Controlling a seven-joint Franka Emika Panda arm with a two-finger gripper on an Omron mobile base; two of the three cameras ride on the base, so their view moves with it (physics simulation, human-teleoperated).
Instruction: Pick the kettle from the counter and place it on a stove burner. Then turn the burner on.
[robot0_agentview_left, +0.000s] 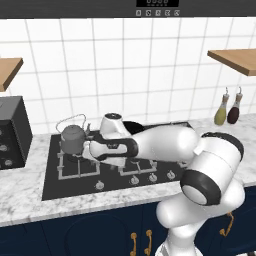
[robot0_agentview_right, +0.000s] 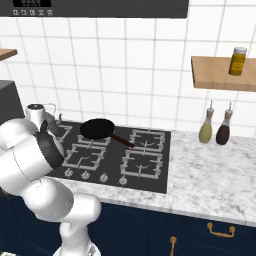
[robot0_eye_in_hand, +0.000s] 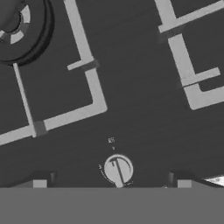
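Claw (robot0_eye_in_hand: 111, 186) hangs low over the stove's front strip; just the two tip tops show at the bottom of the hand view, well apart w/ nothing between them, so it reads as wide and empty. In the left base view the wrist hides the tips.

Right ahead of the tips, centred betw. them: a round control knob (robot0_eye_in_hand: 117, 169) w/ a pointer line and small marks around it. Looks like the knob step is in hand, grip not made yet.

Risks, my guess:
- Wrong knob. There's a row of them along the front edge, and nothing here proves this one feeds the kettle's burner. Turning a neighbour would light a bare ring.
- Off-centre close. If the tips come down a bit to one side, one finger pushes the knob sideways and slips off, no turn.
- Dropping too deep would jam the tips on the black glass.
- The forearm lies across the hob, close to the frying pan (robot0_agentview_right: 98, 128); a big wrist roll could nudge it.

Kettle (robot0_agentview_left: 73, 137): already off the counter (robot0_agentview_left: 22, 187), sitting upright on the stove burner (robot0_eye_in_hand: 17, 26) w/ its grey grate (robot0_eye_in_hand: 87, 78). From the claw it's beyond and to the left, near but apart, not touching.
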